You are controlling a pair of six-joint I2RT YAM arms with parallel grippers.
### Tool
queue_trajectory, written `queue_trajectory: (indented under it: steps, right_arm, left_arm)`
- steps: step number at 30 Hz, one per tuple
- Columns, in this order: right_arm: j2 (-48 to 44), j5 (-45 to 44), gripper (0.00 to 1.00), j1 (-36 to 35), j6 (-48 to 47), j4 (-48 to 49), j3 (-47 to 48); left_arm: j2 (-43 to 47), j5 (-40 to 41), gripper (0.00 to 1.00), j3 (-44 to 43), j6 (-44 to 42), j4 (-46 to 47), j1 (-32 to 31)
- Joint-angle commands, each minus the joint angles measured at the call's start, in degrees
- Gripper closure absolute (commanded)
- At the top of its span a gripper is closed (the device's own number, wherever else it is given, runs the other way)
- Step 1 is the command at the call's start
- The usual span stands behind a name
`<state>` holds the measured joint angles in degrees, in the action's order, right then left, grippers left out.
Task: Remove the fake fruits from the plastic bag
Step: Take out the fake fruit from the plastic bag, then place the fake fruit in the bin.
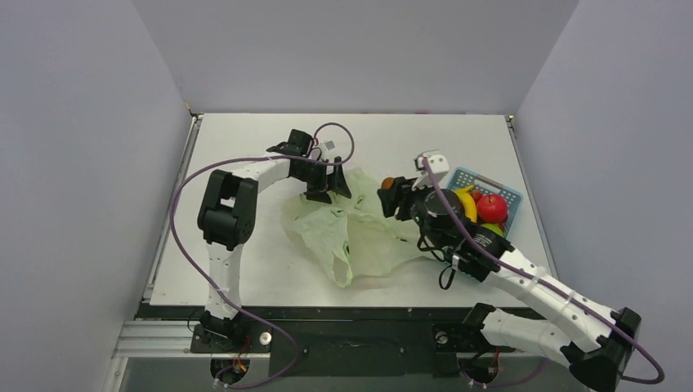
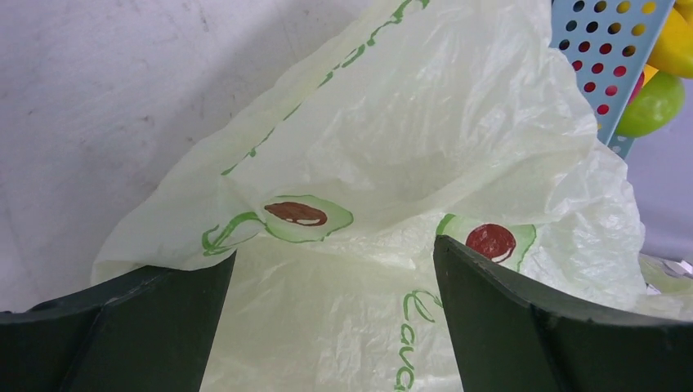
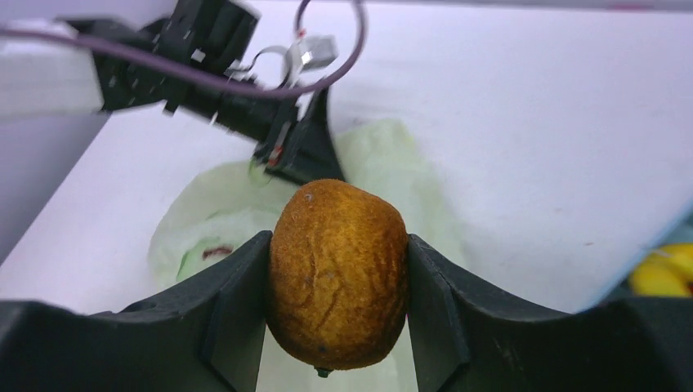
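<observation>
The pale yellow-green plastic bag (image 1: 359,237) lies crumpled and flat on the table's middle. It fills the left wrist view (image 2: 409,139) and shows under the fruit in the right wrist view (image 3: 212,208). My left gripper (image 1: 328,189) is open at the bag's far edge, with bag film between its fingers (image 2: 523,327). My right gripper (image 1: 392,196) is shut on a brown-orange oval fake fruit (image 3: 338,273) and holds it in the air to the right of the bag's far end (image 1: 387,183). I see no fruit inside the bag.
A blue lattice basket (image 1: 508,194) stands right of the bag, holding a yellow banana (image 1: 467,202), a red apple (image 1: 492,207) and a green fruit (image 2: 652,104). Its perforated wall (image 2: 601,45) touches the bag's edge. Grey walls enclose the table.
</observation>
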<state>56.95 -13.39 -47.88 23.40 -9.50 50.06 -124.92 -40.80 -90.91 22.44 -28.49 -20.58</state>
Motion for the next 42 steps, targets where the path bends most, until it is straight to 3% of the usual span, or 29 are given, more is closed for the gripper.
queue_trajectory:
  steps: [1, 6, 11, 20, 26, 27, 33, 42]
  right_arm:
    - [-5.17, -17.61, 1.00, 3.30, -3.28, -7.91, 3.77]
    - [-6.98, -20.02, 1.00, 13.89, -2.38, -13.06, 3.96]
    - [-4.98, -15.34, 1.00, 26.36, 0.52, -18.29, 2.95]
    - [-8.00, -7.63, 0.94, 32.67, 7.50, -20.89, -8.54]
    - [-8.52, -5.13, 0.78, 33.95, 10.51, -18.10, -15.70]
    - [-8.48, -4.29, 0.71, 34.06, 11.00, -16.69, -16.97]
    - [-8.61, -2.38, 0.50, 34.46, 12.58, -13.54, -19.49]
    - [-16.40, -3.33, 0.30, 34.52, 12.80, -20.87, -15.62]
  left_arm:
    - [10.80, 5.66, 0.10, 1.06, -3.24, -0.97, 0.47]
    - [18.84, 10.44, 0.09, 2.04, -5.26, -1.57, 2.16]
    - [25.63, 11.73, 0.08, 0.93, -5.31, -2.80, 3.21]
    - [38.32, 7.18, 0.07, 3.70, 0.85, 0.00, 1.58]
    - [53.75, 8.12, 0.05, 14.80, 3.98, 2.89, -1.60]
    - [55.67, 8.64, 0.04, 17.66, 4.49, 2.99, -1.89]
    - [72.11, 14.07, 0.03, 26.81, 6.20, 1.39, -2.62]
    - [87.61, 24.66, 0.03, 24.42, 1.61, -7.79, -2.62]
